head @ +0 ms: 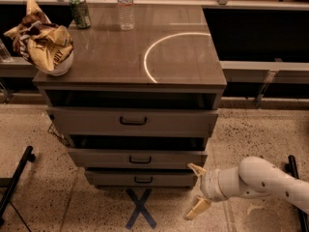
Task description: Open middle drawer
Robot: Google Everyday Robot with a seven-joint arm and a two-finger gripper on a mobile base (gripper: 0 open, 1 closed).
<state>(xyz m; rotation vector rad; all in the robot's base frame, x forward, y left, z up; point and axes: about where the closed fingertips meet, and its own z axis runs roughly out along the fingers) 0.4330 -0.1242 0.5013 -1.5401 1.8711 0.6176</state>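
I am holding my gripper [189, 191] low beside the cabinet's right front corner, its two fingers spread wide, gripping nothing. The upper fingertip is sitting just beside the right end of the middle drawer [106, 157], whose small dark handle [140, 160] is facing me between the top drawer [87, 121] and the bottom drawer [111, 178]. A white bowl [58, 69] is holding a crumpled bag [41, 41] on the cabinet top. Bare floor is lying open around a blue tape X [140, 208].
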